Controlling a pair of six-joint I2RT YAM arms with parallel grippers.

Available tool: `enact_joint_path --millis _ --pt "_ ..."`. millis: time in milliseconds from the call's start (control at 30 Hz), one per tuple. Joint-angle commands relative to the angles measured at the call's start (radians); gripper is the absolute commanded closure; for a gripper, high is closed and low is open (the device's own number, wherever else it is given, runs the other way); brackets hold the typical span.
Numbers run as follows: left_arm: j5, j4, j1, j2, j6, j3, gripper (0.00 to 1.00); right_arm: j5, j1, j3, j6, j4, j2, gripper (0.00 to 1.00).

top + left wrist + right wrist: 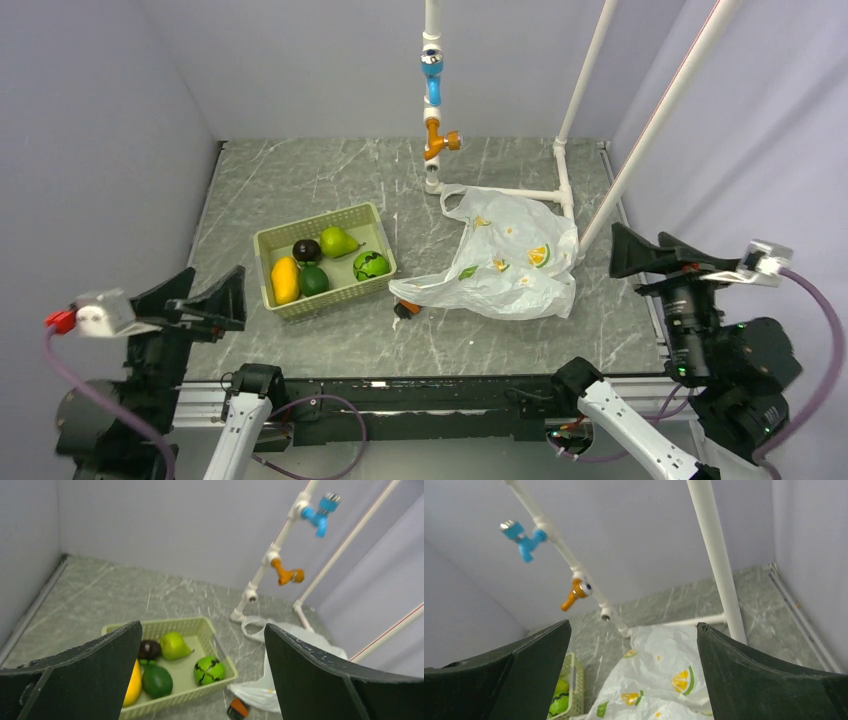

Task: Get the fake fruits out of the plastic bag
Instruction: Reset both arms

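The fake fruits (325, 262) all lie in a pale green lattice basket (325, 221) on the left half of the table (300, 180). The dark round fruit (306, 250) and the green pear (338, 241) are along the far side. The yellow mango (285, 280) and the small green fruit (314, 281) are on the near side, and the striped green ball (371, 265) is at the right end. Just right of the basket the plastic bag (510, 260) lies slack and crumpled (citrus slices printed on it), one loop handle reaching toward the foot of a white pipe frame (432, 110). A small orange-and-black brush (405, 310) sits at the bag's near left corner.

The left end effector (202, 627) hangs above the near left edge of the table, well apart from the basket and looking down on it, its jaws spread wide with nothing between them. The right end effector (633, 625) is likewise wide open and empty, raised off the table's right edge, near the bag but clear of it.
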Motion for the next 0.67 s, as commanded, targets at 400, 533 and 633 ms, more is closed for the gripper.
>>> enact_joint_path --millis 400,533,633 --pt "0.012 -0.012 0.0 0.04 -0.036 -0.11 0.01 -0.001 0.0 -0.231 0.129 -0.031 -0.012 0.0" --pt "0.012 -0.01 0.001 0.035 -0.038 -0.116 0.01 0.033 0.001 -0.219 0.167 -0.065 0.01 0.0" --pt "0.015 -0.013 0.0 0.039 -0.038 -0.123 0.01 0.112 0.0 -0.179 0.22 -0.162 0.083 0.0"
